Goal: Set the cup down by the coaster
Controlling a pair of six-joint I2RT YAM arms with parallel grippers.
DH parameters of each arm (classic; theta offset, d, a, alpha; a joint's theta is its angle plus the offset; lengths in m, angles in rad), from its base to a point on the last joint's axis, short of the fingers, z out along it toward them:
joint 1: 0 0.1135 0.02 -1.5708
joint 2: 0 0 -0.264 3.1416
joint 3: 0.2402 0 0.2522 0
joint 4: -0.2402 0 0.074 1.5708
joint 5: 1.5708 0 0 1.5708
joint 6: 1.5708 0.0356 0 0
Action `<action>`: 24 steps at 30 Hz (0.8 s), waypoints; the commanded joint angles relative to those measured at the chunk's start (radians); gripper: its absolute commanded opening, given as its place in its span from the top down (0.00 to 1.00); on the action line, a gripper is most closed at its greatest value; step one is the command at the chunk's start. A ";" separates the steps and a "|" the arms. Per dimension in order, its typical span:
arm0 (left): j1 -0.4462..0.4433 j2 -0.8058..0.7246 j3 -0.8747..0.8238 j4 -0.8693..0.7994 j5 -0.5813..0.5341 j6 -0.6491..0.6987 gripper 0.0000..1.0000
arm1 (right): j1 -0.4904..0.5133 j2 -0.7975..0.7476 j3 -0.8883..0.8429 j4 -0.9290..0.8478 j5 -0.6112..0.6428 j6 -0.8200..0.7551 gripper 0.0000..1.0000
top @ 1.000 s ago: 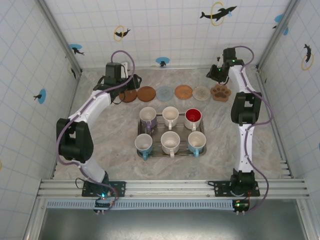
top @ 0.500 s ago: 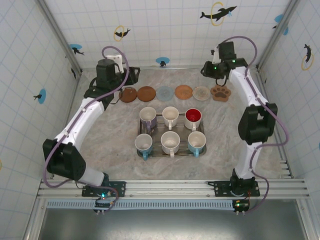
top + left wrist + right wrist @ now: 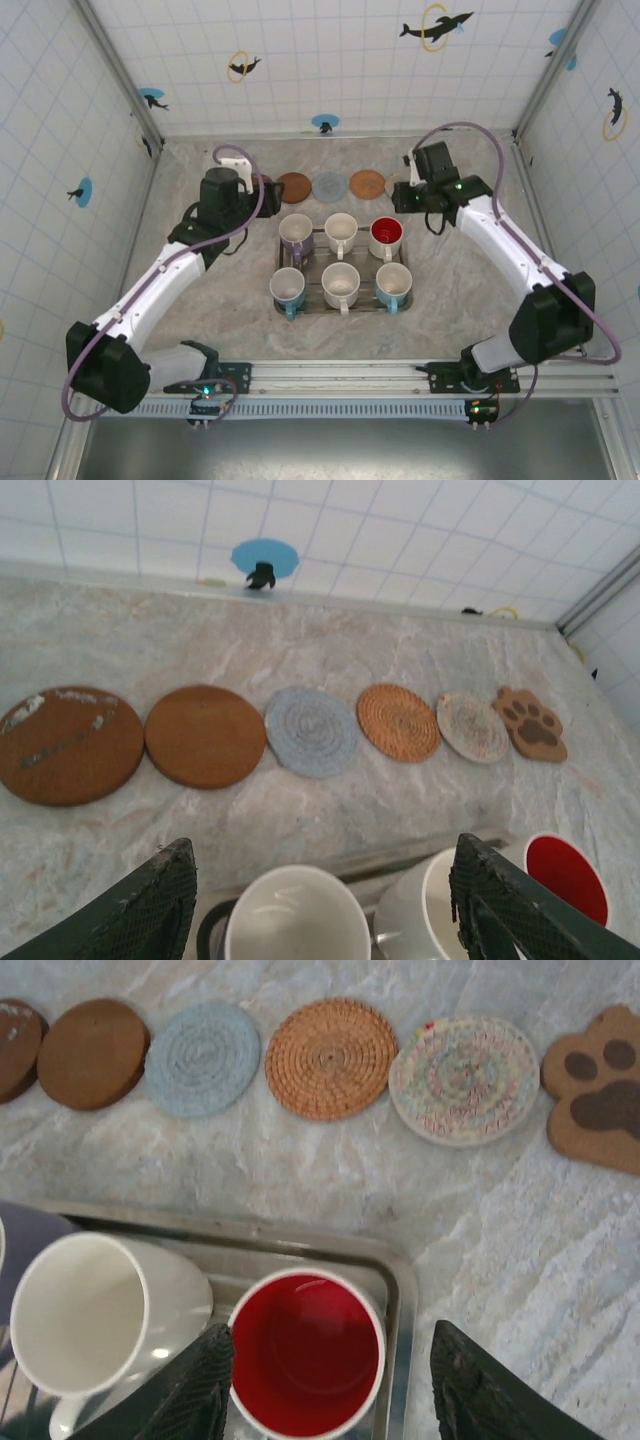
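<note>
– On the metal tray [image 3: 300,1242], far right corner, that's the red cup [image 3: 305,1355], yeah? Anybody got hold of it?
– Nope, the right fingers [image 3: 470,1390] hang spread apart near it, holding nothing. Same for the left fingers [image 3: 160,910], gaping wide and empty. All the coasters [image 3: 202,1058] line up across the bench [image 3: 480,1220] just beyond the tray.

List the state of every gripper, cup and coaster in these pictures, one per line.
Left gripper: open, nothing held.
Right gripper: open, above the red cup.
Red cup: upright, empty, on the tray.
Other five cups: upright, on the tray.
Six coasters: flat, bare.
</note>
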 commanded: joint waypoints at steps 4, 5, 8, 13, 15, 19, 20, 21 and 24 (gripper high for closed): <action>-0.020 -0.064 -0.096 0.113 -0.005 0.001 0.31 | 0.051 -0.116 -0.140 -0.022 0.077 0.027 0.41; -0.019 -0.066 -0.106 0.124 -0.003 0.000 0.31 | 0.057 -0.122 -0.157 -0.025 0.071 0.031 0.40; -0.022 -0.070 -0.120 0.145 0.002 -0.006 0.31 | 0.077 -0.128 -0.199 -0.029 0.049 0.038 0.40; -0.025 -0.067 -0.132 0.180 0.006 -0.014 0.30 | 0.098 -0.113 -0.259 0.004 0.025 0.056 0.39; -0.028 -0.064 -0.139 0.193 0.010 -0.020 0.30 | 0.101 -0.100 -0.275 0.024 0.005 0.068 0.40; -0.032 -0.056 -0.141 0.205 0.017 -0.023 0.30 | 0.113 -0.080 -0.310 0.068 -0.021 0.081 0.41; -0.032 -0.056 -0.142 0.207 0.014 -0.023 0.30 | 0.115 -0.072 -0.315 0.076 -0.027 0.083 0.41; -0.032 -0.054 -0.142 0.208 0.013 -0.023 0.30 | 0.116 -0.065 -0.317 0.083 -0.032 0.083 0.41; -0.032 -0.055 -0.145 0.204 0.009 -0.023 0.30 | 0.120 -0.037 -0.319 0.095 -0.047 0.084 0.41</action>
